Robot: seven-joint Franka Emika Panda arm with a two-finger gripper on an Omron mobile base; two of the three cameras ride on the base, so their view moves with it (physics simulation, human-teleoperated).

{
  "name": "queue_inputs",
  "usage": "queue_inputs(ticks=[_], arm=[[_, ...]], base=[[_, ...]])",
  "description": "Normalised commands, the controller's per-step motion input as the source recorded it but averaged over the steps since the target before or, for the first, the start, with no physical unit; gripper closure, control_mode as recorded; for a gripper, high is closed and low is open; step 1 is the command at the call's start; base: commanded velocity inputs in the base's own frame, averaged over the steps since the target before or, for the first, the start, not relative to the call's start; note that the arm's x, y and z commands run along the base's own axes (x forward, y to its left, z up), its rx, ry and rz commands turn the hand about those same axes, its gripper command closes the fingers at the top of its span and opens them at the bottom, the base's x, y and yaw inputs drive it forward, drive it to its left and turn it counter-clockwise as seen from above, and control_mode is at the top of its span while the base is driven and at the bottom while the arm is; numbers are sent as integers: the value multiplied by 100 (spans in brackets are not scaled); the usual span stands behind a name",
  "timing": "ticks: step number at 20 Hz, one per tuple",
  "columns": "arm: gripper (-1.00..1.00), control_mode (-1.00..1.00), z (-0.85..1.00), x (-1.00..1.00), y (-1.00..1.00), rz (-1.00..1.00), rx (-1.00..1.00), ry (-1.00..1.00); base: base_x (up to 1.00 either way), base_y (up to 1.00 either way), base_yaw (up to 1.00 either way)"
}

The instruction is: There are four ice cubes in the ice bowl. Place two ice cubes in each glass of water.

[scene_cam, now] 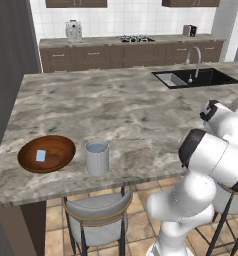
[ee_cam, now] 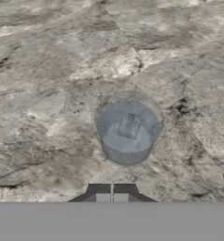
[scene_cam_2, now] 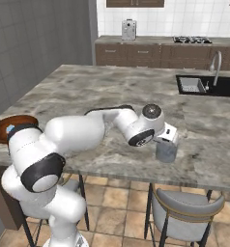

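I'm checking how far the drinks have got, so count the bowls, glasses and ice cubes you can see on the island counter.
Wooden bowl: 1
Glasses: 2, one beside the bowl, one farther along the counter
Ice cubes in sight: 2, one in the bowl, one in the farther glass
Total: 5

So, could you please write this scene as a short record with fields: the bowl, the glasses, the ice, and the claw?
ice bowl: reddish-brown bowl at the left end of the marble counter
ice in bowl: one ice cube visible
glass beside bowl: tumbler upright, right of the bowl, contents unclear
second glass: tumbler upright below the hand, one cube inside
claw: claw shut, empty, above the second glass
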Motion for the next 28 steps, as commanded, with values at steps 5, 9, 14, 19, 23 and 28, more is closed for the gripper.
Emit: queue_inputs(ticks=[5, 9, 14, 19, 23, 28], arm=[[-100, -100, 53, -82, 100, 17, -28, 0], [-100, -100, 71, -47, 100, 24, -13, 8], [-100, -100, 59, -17, 100, 30, -4, 24], [-100, -100, 60, 0, 100, 39, -3, 33], [-100, -100, 49, 0, 100, 40, -1, 33], [-100, -100, 22, 0, 100, 28, -3, 14]], base=[[0, 0, 0], [0, 0, 0], [0, 0, 0], [0, 0, 0], [0, 0, 0], [0, 0, 0]])
